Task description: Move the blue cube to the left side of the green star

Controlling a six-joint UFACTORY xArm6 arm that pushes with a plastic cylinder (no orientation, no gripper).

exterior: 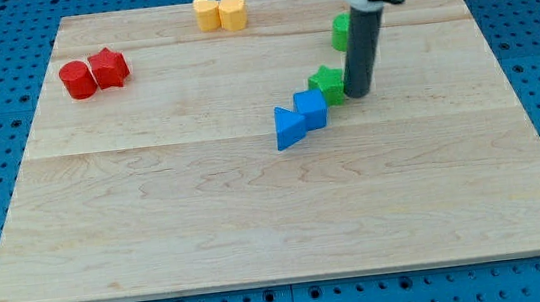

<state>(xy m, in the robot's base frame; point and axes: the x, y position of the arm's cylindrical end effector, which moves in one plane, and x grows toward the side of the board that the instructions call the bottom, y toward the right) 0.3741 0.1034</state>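
Blue cube (311, 108) left of my tip (359, 94)

green star (326, 83) hemmed by blue cube (311, 108) lower-left, my tip (358, 94) right, wooden board (207, 218) open below

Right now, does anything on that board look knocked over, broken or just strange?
Nothing stands out. The blocks sit flat in pairs: red, yellow, and the blue cube against the green star, with my tip beside the star.
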